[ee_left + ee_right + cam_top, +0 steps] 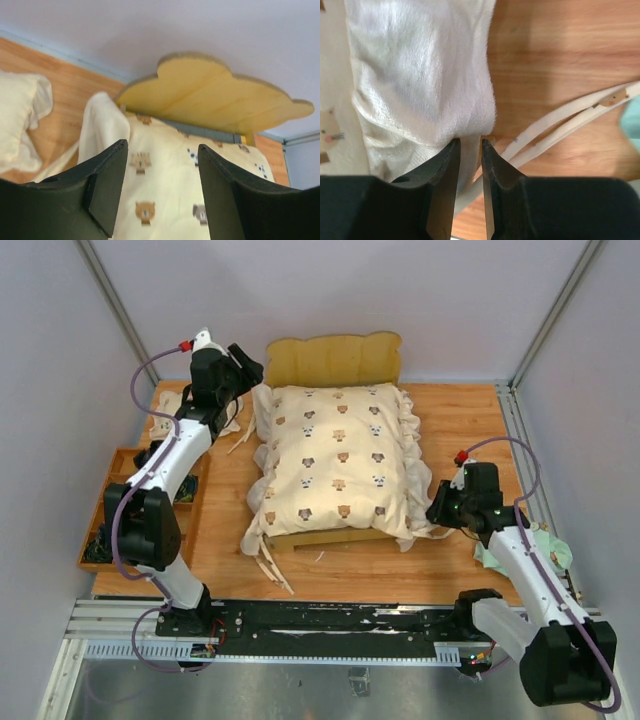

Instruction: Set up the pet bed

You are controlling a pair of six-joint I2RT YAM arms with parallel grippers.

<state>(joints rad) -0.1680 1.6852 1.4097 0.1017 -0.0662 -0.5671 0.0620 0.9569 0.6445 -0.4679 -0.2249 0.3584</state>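
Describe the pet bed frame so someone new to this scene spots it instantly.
On the wooden tabletop, a cream bear-print quilt lies in the middle. The pet bed is the light-wood frame under it, showing at the far and near ends. Its wavy upright headboard sets it apart from the low compartment tray at the left edge.

Overhead camera looks down; wrist cameras close (sharing quilt (340,465)).
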